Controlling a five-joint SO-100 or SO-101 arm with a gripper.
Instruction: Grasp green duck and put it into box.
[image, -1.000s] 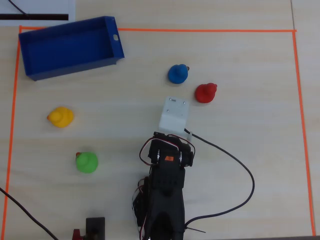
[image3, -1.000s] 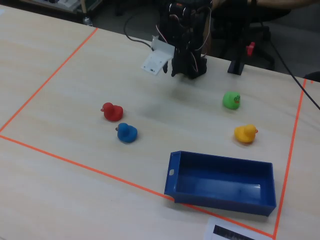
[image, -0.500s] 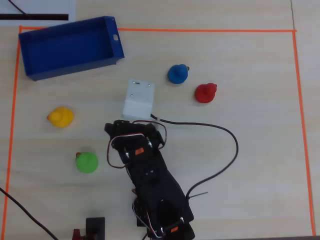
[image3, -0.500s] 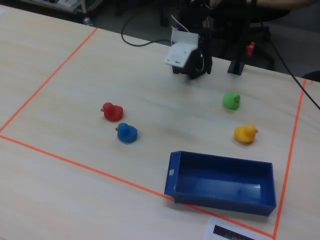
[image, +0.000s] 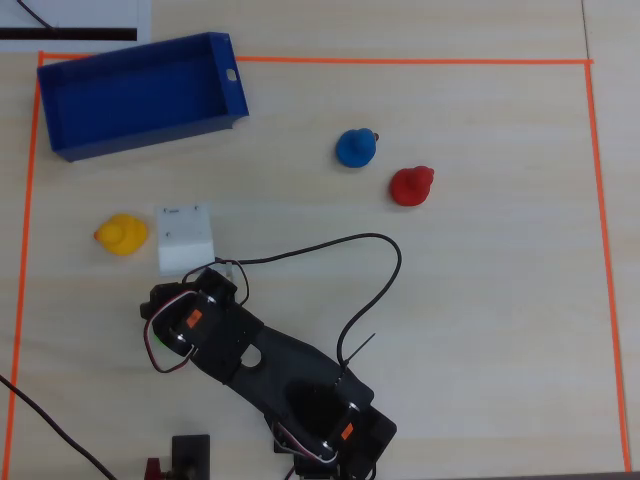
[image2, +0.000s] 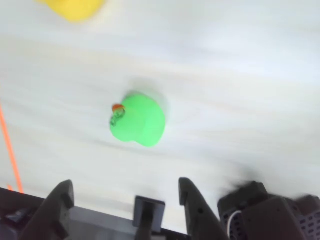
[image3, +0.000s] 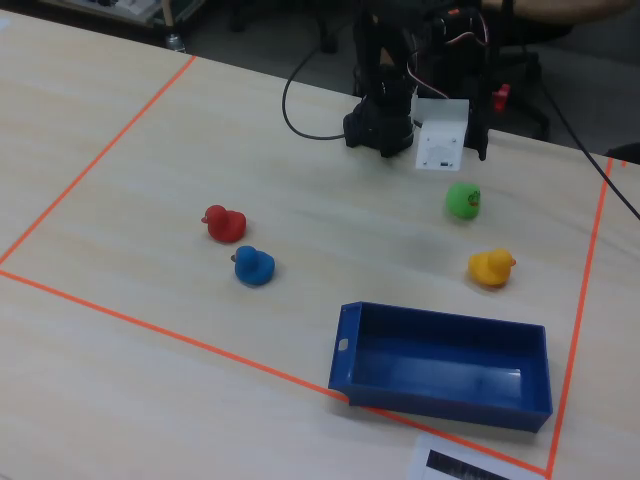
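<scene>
The green duck (image2: 138, 120) lies on the pale table in the wrist view, its red-orange beak pointing left. My gripper (image2: 125, 194) is open, its two dark fingers (image2: 61, 199) spread wide at the bottom edge, apart from the duck and empty. In the fixed view the green duck (image3: 462, 200) sits just in front of the arm's white camera housing (image3: 440, 138). In the overhead view the arm (image: 250, 350) covers the duck. The blue box (image: 150, 138) stands at the far left corner, open and empty; it also shows in the fixed view (image3: 440, 405).
A yellow duck (image3: 491, 267) sits between the green duck and the box, also seen overhead (image: 121, 235). A blue duck (image: 355, 148) and a red duck (image: 411, 185) sit toward the right. Orange tape (image: 420, 61) frames the work area. A black cable (image: 370, 270) loops from the arm.
</scene>
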